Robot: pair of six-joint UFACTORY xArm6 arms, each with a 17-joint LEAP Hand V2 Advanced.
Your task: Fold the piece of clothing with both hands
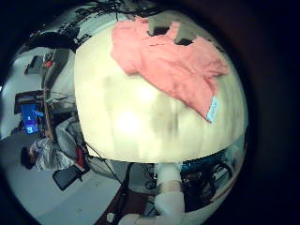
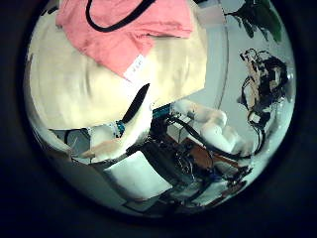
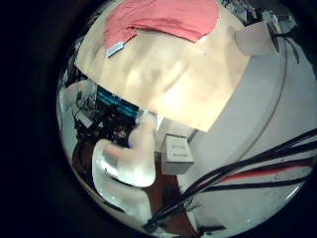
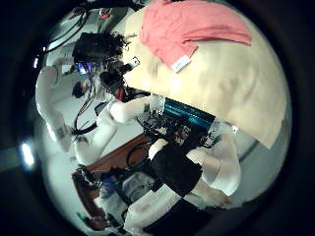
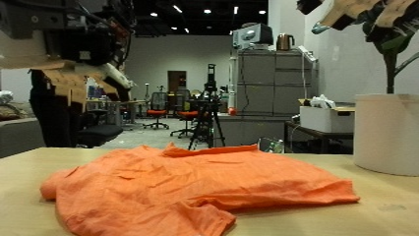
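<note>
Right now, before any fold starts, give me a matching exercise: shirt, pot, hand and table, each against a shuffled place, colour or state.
Things:
1. shirt
2. pot
3. hand
4. table

Descriptions:
A. white, at the table's corner
B. tan, under the shirt
C. raised, touching nothing
D. orange, lying crumpled

Pairs: 1-D, 2-A, 3-C, 4-B
</note>
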